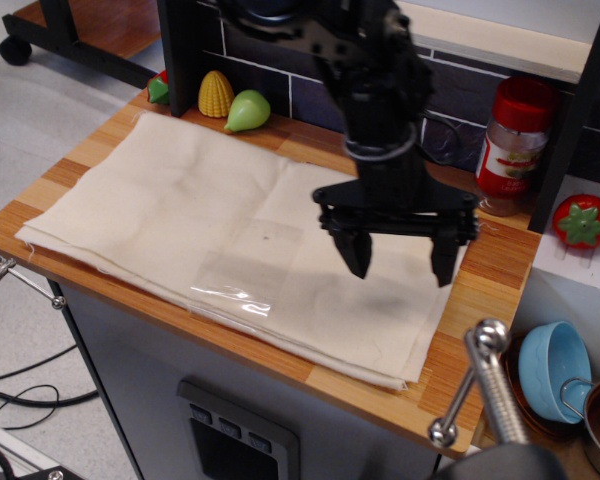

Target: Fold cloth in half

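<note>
The cloth [200, 235] is a large cream sheet lying flat over most of the wooden counter [490, 270], with faint creases and a shiny patch near its front edge. My black gripper [400, 260] hangs above the cloth's right end, near its right edge. Its two fingers point down, spread wide apart, with nothing between them. The arm hides part of the cloth's far right portion.
A toy corn [215, 94], a green toy pear [248, 111] and a red toy [159, 88] sit at the counter's back left. A red-lidded jar [515, 140] stands at the back right. A strawberry toy [582, 220], a blue bowl [555, 370] and a metal clamp [485, 385] lie to the right.
</note>
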`<action>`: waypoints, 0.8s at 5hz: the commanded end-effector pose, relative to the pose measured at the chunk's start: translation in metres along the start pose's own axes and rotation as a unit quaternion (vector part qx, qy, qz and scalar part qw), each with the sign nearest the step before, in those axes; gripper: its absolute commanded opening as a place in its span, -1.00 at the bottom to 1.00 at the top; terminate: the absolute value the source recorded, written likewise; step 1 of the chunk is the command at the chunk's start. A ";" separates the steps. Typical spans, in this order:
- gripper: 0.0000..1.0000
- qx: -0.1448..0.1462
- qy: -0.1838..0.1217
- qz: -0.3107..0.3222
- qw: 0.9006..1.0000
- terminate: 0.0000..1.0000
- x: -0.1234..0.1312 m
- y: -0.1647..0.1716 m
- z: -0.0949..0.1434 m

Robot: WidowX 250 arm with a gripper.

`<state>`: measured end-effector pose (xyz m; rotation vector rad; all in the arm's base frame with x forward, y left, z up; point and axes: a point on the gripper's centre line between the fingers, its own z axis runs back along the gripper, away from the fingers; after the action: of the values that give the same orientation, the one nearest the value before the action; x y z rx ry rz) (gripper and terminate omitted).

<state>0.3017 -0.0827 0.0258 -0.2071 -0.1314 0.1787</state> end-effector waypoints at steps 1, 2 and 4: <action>1.00 0.026 -0.026 0.002 0.999 -1.00 0.015 -0.012 -0.016; 1.00 0.050 -0.030 -0.010 0.998 -1.00 0.016 -0.011 -0.029; -1.00 0.058 -0.044 -0.008 0.997 -1.00 0.013 -0.005 -0.042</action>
<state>0.3240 -0.0937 -0.0047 -0.0887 -0.2275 0.1689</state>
